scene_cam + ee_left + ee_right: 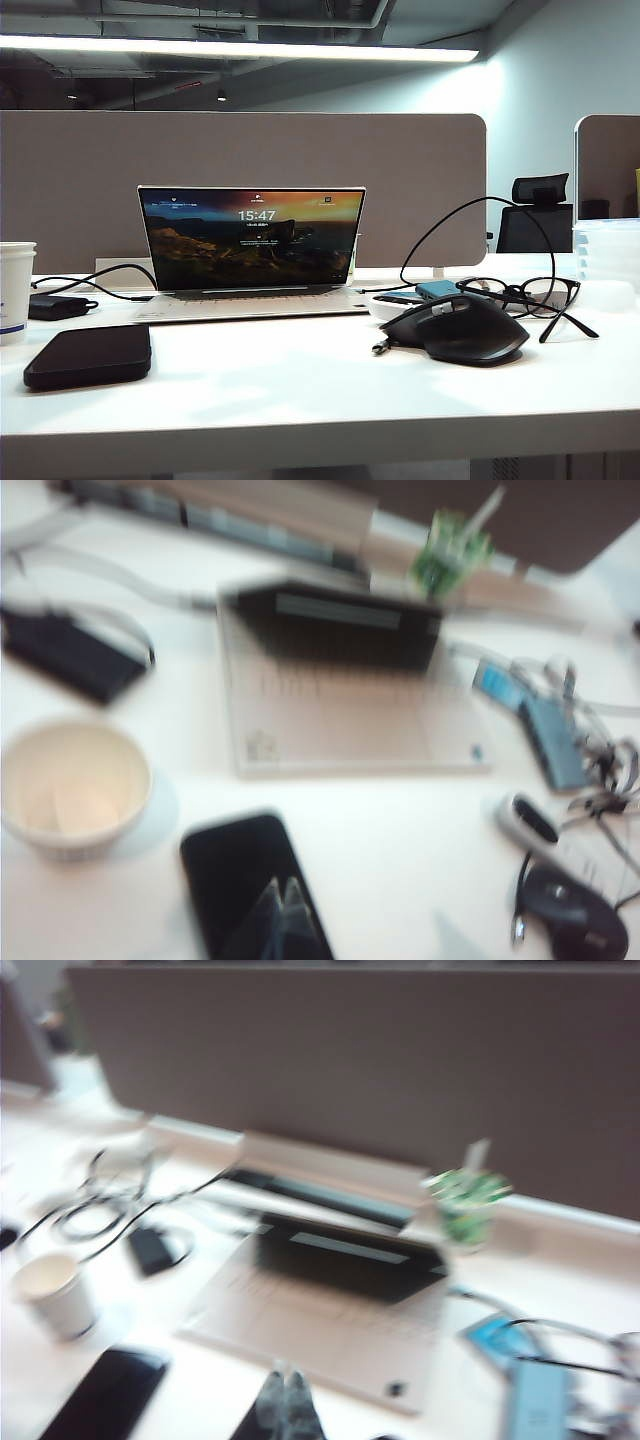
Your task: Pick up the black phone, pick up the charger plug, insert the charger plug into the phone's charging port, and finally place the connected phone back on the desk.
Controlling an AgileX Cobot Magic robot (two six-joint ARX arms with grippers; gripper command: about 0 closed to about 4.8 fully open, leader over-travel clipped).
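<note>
At lower left of the exterior frame, on the desk point(300, 390), lies the phone point(90, 356), untouched. Short of it, out of that frame, hangs my left gripper point(285, 905), clenched and empty; my right gripper point(288, 1392) likewise, short of the laptop point(330, 1310).

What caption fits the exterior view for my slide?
Black phone lies flat on the desk left of the open laptop; mouse right; no gripper visible.

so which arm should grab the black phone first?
Probably left. In its wrist view the left gripper, shut, points forward from high up, its tips overlapping the black phone. The right gripper, also shut, is high up, short of the laptop, with the phone off to one side.
</note>
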